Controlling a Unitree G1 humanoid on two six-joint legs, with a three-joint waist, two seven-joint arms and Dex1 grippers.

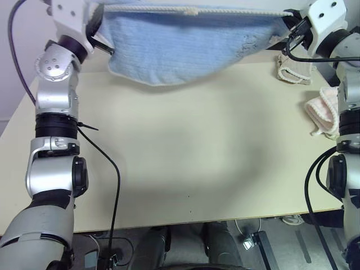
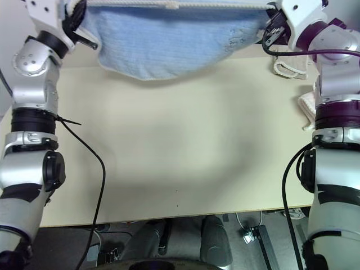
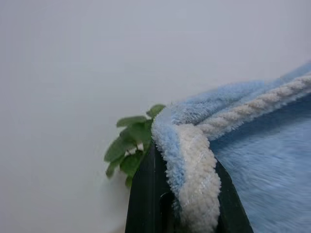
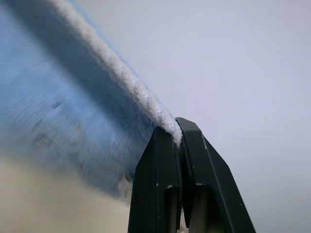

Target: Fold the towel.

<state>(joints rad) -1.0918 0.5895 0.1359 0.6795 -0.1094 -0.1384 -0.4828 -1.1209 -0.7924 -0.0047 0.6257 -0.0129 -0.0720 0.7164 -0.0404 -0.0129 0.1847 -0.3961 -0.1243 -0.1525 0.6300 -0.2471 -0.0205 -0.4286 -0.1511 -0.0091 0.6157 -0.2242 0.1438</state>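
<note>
Each pincer, left [image 3: 187, 213] and right [image 4: 181, 141], pinches one corner of the blue towel [image 1: 180, 48], which hangs stretched above the far tabletop [image 1: 185, 157]. No fold is made yet.

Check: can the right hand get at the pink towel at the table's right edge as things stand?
Probably not yet. The right hand is shut on the blue towel's corner, holding it up off the table with the left hand. The pink towel lies uncovered nearby, but reaching it means letting go first.
</note>
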